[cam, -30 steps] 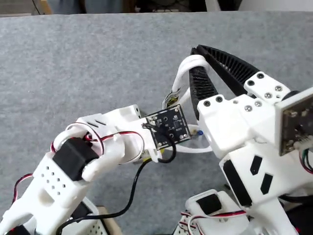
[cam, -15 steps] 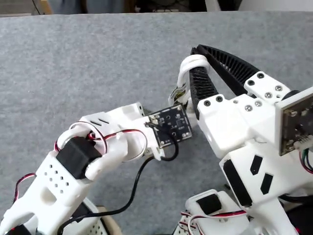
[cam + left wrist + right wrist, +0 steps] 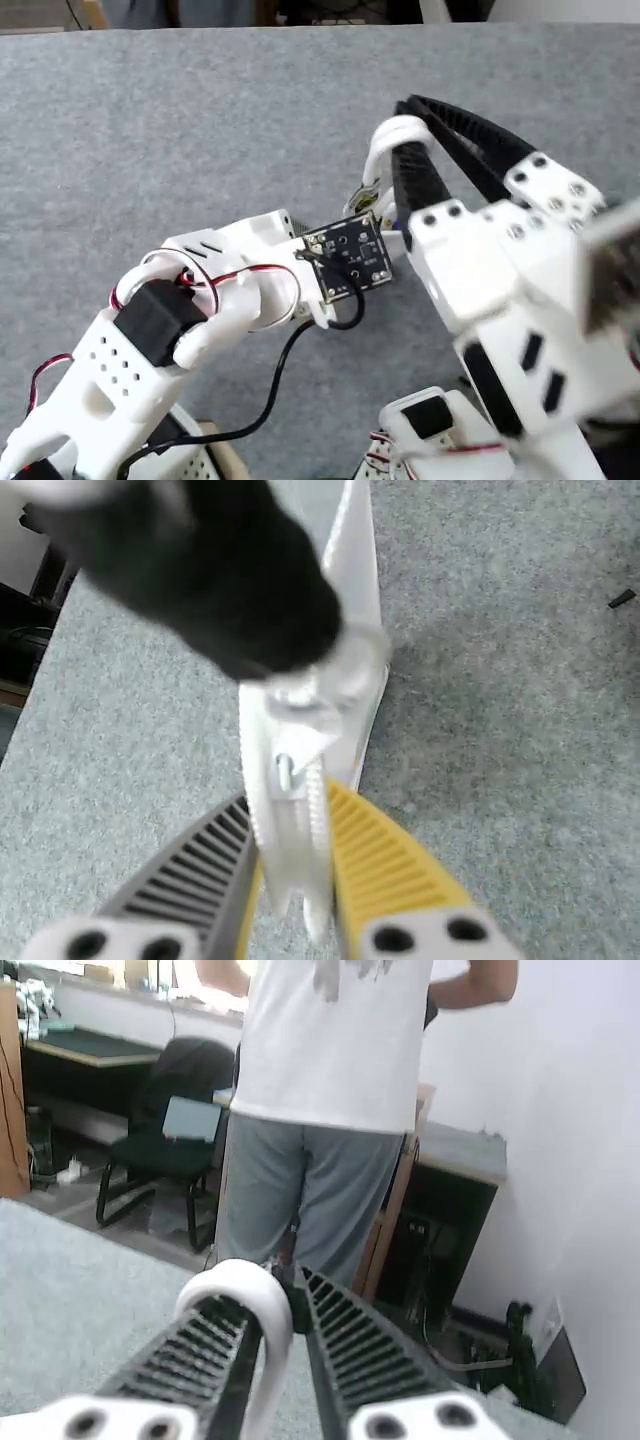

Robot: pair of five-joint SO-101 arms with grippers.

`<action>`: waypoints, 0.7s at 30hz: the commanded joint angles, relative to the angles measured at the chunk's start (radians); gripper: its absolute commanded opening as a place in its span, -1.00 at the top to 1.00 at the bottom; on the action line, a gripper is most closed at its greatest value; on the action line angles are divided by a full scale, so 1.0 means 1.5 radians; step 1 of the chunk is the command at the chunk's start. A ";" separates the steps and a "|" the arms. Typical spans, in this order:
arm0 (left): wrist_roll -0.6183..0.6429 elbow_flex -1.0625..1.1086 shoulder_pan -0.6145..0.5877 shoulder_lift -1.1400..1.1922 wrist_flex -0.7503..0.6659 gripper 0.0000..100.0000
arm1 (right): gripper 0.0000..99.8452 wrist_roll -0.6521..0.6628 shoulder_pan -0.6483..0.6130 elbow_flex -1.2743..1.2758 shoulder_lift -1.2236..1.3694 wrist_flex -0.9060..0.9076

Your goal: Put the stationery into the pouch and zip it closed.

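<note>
The white pouch (image 3: 381, 143) hangs off the grey table (image 3: 180, 130), held between the two arms. My right gripper (image 3: 405, 108), with black ribbed fingers, is shut on a curved white edge of the pouch (image 3: 232, 1282); in its own view the right gripper (image 3: 285, 1298) points at the room beyond the table. My left gripper (image 3: 288, 802), with one yellow and one grey finger, is shut on the pouch's zipped edge (image 3: 290, 780). In the high view the left wrist camera board (image 3: 346, 260) hides that grip. What is inside the pouch cannot be seen.
Grey felt covers the whole table, with open room at the left and far side (image 3: 200, 100). The two arms' bases (image 3: 430, 420) crowd the near edge. A person (image 3: 330, 1110) stands in the room behind, away from the table.
The clear lower part of the pouch beside the left wrist camera board has gone out of sight. The right arm has shifted slightly and is blurred now. Both grips have held.
</note>
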 commanded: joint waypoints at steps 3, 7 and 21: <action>-0.002 -0.079 -0.033 -0.009 0.087 0.94 | 0.98 -0.002 0.019 0.006 -0.020 0.000; 0.053 -0.112 -0.059 -0.009 0.114 0.94 | 0.97 -0.002 0.029 0.004 -0.025 0.024; 0.190 -0.138 -0.129 -0.008 0.115 0.94 | 0.64 -0.001 0.139 0.005 -0.038 0.235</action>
